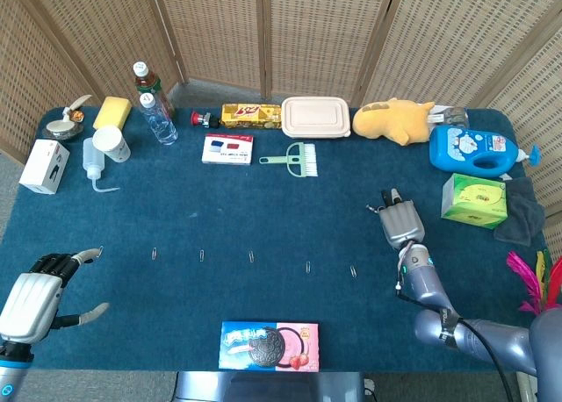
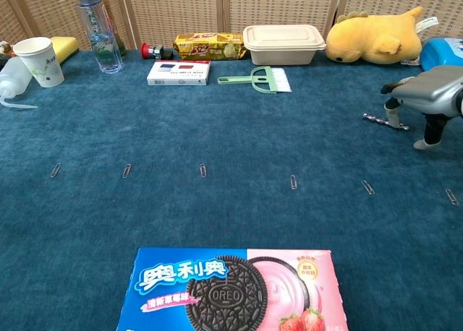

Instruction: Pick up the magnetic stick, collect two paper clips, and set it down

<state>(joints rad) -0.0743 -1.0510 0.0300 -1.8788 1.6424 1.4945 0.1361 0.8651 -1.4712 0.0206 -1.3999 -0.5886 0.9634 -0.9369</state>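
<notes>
The stick [image 2: 382, 119] is a thin, knobbly metal rod at the right of the chest view, lying under the right hand [image 2: 425, 92] on the blue cloth [image 1: 263, 209]. Paper clips [image 2: 293, 181] lie in a row mid-frame. Wicker screens [image 1: 263, 33] stand behind. The left hand [image 1: 35, 297], lower left in the head view, holds nothing, its fingers apart. The right arm is cut off at the frame edge.

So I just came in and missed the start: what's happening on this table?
The robot's right hand is down over the magnetic stick lying on the blue table, fingers around its end, apparently working to grasp it. The paper clips lie in a row across the cloth, none collected yet. The left hand waits open at the near left edge, holding nothing.
</notes>
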